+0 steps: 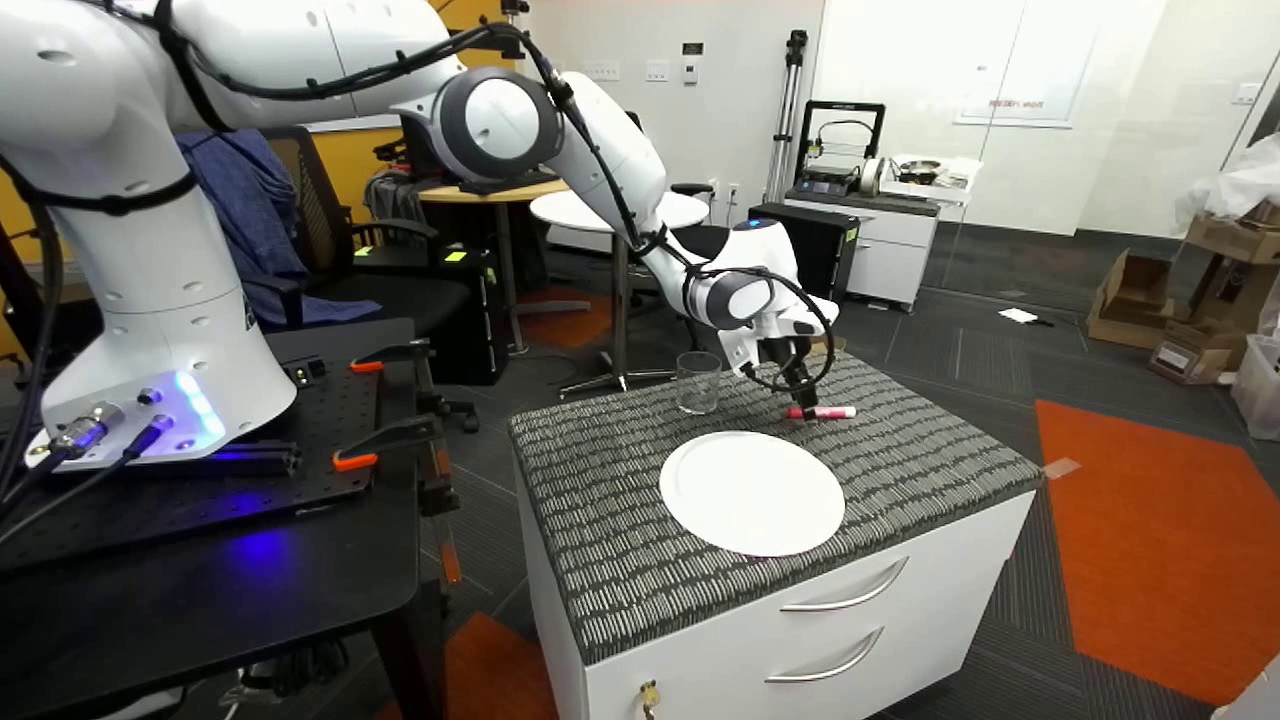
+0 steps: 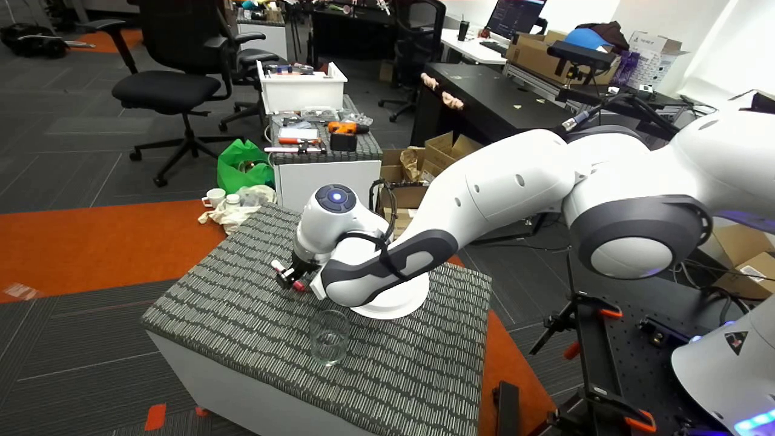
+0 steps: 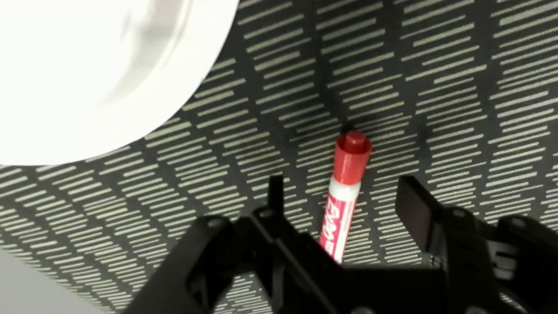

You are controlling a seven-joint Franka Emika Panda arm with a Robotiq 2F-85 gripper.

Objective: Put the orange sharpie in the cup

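The gripper [image 3: 343, 194] has fingers [image 3: 416, 213] apart, on both sides of the red Expo marker [image 3: 343, 198] lying on the cabinet top [image 1: 600, 470]. Grasping and placing remain; the tumbler [image 2: 330, 338], faint from here, seems empty.

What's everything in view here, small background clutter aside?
Foreground drawer cabinet: one, white, striped top, centre.
Flat round plate: one, white, on that cabinet.
See-through tumbler: one, colourless, same cabinet, apart from the plate.
Slim cylindrical marker pen: one, red and white, same cabinet, lying flat.
Background cabinets: several, white, floor.
Tables: several, black, white or tan, scattered.
Wheeled chairs: several, black, floor.
Cardboard boxes: several, brown, floor and tables.
3D printer: one, black, background.
Robot arm: one, white and grey, over the cabinet.
Two-fingered gripper: one, black, arm's tip, open, marker between jaws.
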